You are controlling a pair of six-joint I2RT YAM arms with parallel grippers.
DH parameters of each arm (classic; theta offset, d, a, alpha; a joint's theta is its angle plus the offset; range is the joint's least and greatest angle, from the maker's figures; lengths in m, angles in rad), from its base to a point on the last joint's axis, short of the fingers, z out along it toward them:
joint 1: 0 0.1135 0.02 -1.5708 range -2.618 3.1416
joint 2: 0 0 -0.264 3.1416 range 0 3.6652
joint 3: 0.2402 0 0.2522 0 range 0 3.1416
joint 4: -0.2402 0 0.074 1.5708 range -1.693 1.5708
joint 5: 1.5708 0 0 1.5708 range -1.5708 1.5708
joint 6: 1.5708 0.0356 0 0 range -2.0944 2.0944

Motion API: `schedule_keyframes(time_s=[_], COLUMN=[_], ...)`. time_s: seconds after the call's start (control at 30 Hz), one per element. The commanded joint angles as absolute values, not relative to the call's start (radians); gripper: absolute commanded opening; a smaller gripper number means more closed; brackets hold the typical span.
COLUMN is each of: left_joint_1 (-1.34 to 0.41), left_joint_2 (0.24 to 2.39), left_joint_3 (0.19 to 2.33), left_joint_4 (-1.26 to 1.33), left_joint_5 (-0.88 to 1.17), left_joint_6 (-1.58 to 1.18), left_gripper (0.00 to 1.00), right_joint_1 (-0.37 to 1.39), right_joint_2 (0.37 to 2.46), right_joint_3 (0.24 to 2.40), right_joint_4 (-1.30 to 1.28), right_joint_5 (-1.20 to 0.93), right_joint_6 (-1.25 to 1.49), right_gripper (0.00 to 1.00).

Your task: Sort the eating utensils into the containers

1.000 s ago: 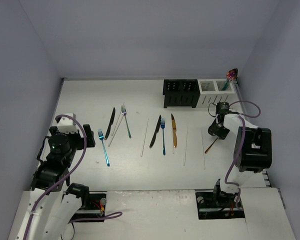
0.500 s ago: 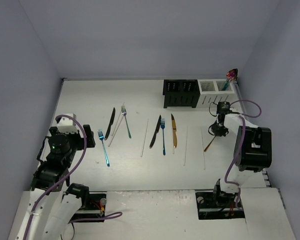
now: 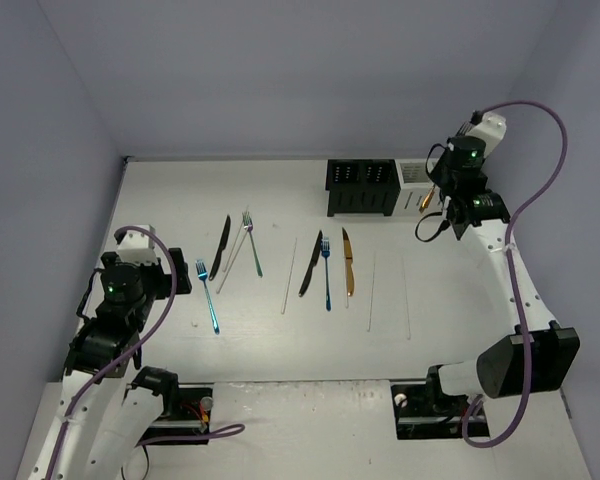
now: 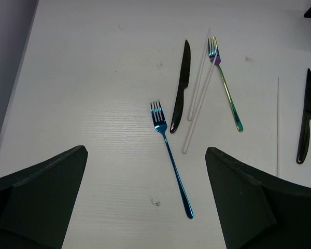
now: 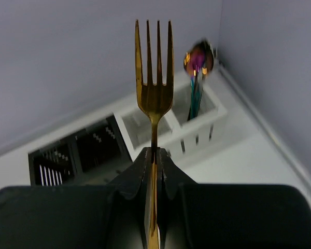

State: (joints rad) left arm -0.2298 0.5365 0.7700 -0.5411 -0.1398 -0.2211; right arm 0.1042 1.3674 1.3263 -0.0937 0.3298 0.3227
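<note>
My right gripper is shut on a gold fork, tines up, held in the air in front of the white caddy. An iridescent spoon stands in that caddy's right compartment. The black caddy stands to its left. My left gripper is open and empty above the table, near a blue fork.
On the table lie a black knife, an iridescent fork and white chopsticks. Further right lie a chopstick, a black knife, a blue fork, a gold knife and more chopsticks.
My right arm has lifted the gold fork off the table and swung up and back toward the white caddy. The left arm has barely moved.
</note>
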Motion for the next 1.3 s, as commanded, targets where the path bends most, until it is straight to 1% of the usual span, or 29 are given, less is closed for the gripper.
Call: schedule_keyframes(time_s=[0.0,0.1,0.3,0.47,0.67,0.8,0.97,1.27], left_joint_1=[-0.233,-0.233,-0.233,-0.233,-0.232,-0.232,-0.232,-0.232], left_joint_2=[0.557,0.567,0.58,0.591,0.607,0.626,0.64,0.629], left_joint_3=[0.784,0.784,0.785,0.784,0.785,0.788,0.792,0.79], left_joint_4=[-0.495,-0.494,-0.492,-0.494,-0.489,-0.487,-0.485,-0.48], left_joint_5=[-0.161,-0.161,-0.165,-0.173,-0.179,-0.169,-0.164,-0.158], left_joint_6=[-0.231,-0.23,-0.225,-0.222,-0.221,-0.219,-0.218,-0.216], left_gripper=[0.97,0.97,0.97,0.97,0.97,0.97,0.97,0.97], right_joint_1=[0.092,0.089,0.076,0.044,0.023,0.019,0.02,0.038], right_joint_2=[1.4,1.465,1.647,1.789,1.916,1.985,2.014,1.988], right_joint_3=[1.355,1.375,1.461,1.579,1.672,1.672,1.62,1.472], right_joint_4=[0.224,0.401,0.588,0.65,0.677,0.681,0.691,0.713], right_joint_5=[0.359,0.337,0.287,0.25,0.228,0.214,0.197,0.183], right_joint_6=[0.16,0.102,0.025,0.028,0.041,0.053,0.063,0.075], right_gripper=[0.0,0.0,0.0,0.0,0.0,0.0,0.0,0.0])
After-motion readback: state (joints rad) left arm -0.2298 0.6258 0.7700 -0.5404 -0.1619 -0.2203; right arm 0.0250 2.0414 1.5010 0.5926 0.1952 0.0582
